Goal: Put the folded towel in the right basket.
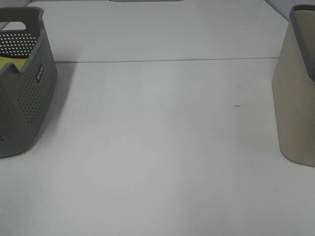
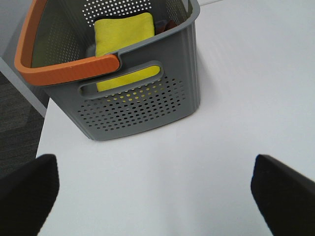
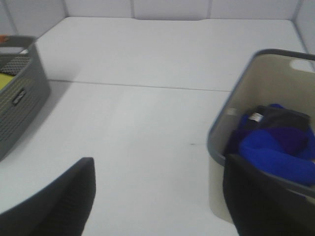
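The folded yellow towel lies inside the grey perforated left basket, which has an orange handle; a corner of it shows in the high view. My left gripper is open and empty, over the table a short way in front of that basket. The beige right basket stands at the table's right edge. My right gripper is open and empty, beside this basket. Neither gripper shows in the high view.
The right basket holds blue and dark cloths. A seam runs across the white table. The table's left edge drops to a dark floor beside the left basket.
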`<state>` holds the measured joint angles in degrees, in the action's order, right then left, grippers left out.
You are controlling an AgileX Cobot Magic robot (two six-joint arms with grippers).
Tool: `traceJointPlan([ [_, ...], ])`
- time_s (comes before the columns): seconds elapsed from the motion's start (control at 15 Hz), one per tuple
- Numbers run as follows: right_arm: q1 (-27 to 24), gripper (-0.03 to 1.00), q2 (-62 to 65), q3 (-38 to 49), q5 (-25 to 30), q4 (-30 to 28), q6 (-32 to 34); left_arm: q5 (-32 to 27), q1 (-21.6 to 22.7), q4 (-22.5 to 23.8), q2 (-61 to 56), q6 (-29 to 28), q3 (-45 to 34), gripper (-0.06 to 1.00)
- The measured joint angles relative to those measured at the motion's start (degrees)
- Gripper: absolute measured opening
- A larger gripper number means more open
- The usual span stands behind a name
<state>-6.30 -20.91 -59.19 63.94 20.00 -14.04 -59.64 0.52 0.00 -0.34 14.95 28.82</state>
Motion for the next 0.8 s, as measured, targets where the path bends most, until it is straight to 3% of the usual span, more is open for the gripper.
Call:
traceJointPlan([
  [0.13, 1.55, 0.71, 7.16, -0.06, 2.01, -7.56, 8.02, 0.0, 0.0, 0.0, 0.0, 0.0, 0.0, 0.99],
  [0.27, 4.98, 0.71, 13.18, 0.0, 5.56, -12.26, 9.05, 0.0, 0.0, 0.0, 0.0, 0.0, 0.0, 0.99],
  [0.47, 5.16, 0.71, 20.86, 6.13, 5.96, -14.21, 8.65, 0.0, 0.0, 0.0, 0.0, 0.0, 0.0, 0.99],
  [0.8, 5.16, 0.71, 21.2, 17.53, 6.13, -14.61, 10.31, 0.0, 0.0, 0.0, 0.0, 0.0, 0.0, 0.99],
])
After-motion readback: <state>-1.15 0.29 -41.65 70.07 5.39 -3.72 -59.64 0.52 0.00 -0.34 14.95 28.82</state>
